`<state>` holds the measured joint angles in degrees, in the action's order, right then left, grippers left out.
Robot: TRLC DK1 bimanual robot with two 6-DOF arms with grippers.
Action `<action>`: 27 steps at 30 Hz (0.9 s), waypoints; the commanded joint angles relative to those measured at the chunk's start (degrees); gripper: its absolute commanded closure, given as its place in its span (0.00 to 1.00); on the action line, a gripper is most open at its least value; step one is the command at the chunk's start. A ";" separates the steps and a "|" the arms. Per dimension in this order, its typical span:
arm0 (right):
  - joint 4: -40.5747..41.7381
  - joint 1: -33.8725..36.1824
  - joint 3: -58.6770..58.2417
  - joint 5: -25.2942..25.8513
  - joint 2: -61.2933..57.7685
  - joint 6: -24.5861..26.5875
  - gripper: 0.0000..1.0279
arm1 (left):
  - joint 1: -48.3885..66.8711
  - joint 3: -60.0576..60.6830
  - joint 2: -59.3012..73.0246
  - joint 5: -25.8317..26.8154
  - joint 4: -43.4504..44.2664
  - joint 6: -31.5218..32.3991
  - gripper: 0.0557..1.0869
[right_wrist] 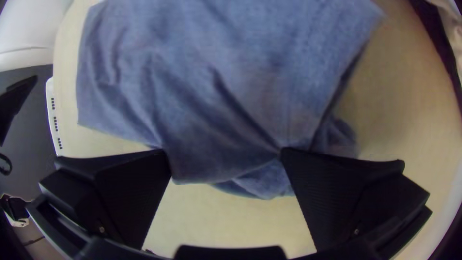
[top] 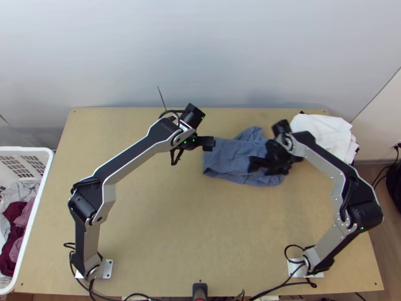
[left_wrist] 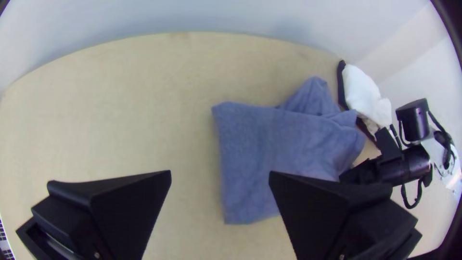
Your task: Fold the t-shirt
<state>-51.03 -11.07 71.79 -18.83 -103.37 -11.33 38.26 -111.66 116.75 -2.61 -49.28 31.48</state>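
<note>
The shirt lies on the tabletop, R of the middle & nearer to the far edge. It is folded to a rough rectangle: the L end is quite flat w/ a straight edge, the R part is wrinkled, & a loose bit sticks out on the far side. The L gripper is by the far L corner of the shirt, w/ its fingers spread wide & nothing btw. them. The R gripper is over the R part of the shirt, its fingers also wide apart; if they touch the fabric, I cannot tell. At the far R corner of the tabletop is a white cloth w/ sth. dark under it. A white basket w/ clothes stands beside the L edge
</note>
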 commanded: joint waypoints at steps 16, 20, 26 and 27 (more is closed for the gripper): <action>7.69 -13.98 -5.70 7.58 23.04 2.63 0.03 | -3.37 3.99 -8.38 -2.66 -3.63 -0.64 0.04; 13.41 -21.45 -10.27 14.61 24.01 4.92 0.03 | -3.81 7.07 -11.10 -3.19 -3.63 -0.64 0.04; 17.10 -22.33 -15.98 16.46 24.53 11.68 0.03 | -4.86 9.09 -13.04 -3.45 -3.63 -0.64 0.04; 18.07 -22.33 -17.30 17.16 24.62 13.44 0.03 | -4.95 9.26 -13.13 -3.54 -3.63 -0.64 0.04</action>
<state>-37.71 -29.76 60.73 -5.45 -80.01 -4.49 34.35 -104.64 105.75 -5.63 -52.84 30.85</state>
